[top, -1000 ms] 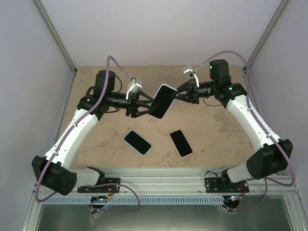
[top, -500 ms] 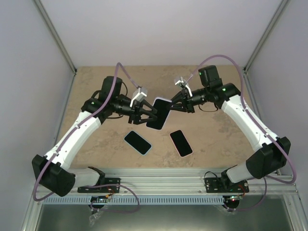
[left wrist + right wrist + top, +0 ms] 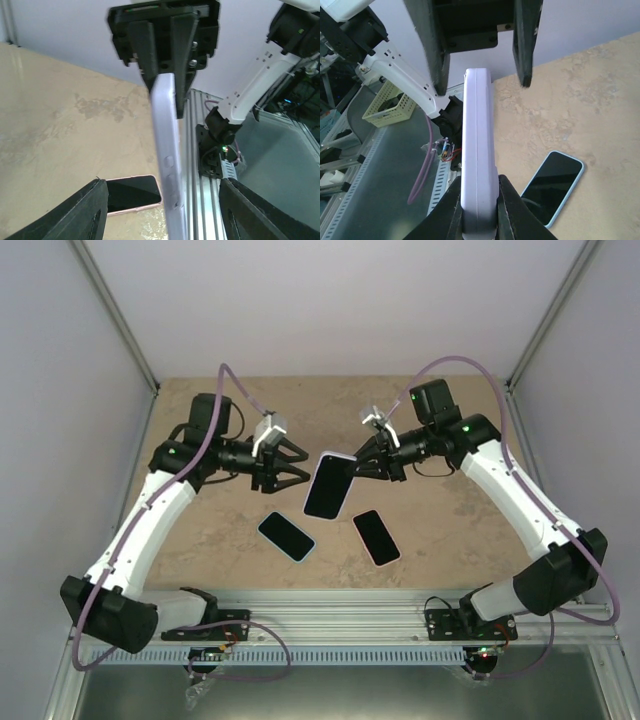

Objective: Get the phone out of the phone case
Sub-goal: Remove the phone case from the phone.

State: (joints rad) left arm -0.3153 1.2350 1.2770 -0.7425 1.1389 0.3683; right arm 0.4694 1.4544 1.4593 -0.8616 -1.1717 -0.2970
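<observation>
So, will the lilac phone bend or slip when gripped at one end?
Probably stiff: the phone looks straight though only the right pincer clamps one end. Its smooth case might slip or swing, since the left pincer stands open, clear of it.

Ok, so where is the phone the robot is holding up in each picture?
Top external: the held phone is in the middle, above the table, pinched by the right gripper.
Left wrist: edge-on, centre, running downward.
Right wrist: edge-on, centre, running upward.
Shared landmark: the metal rail.
</observation>
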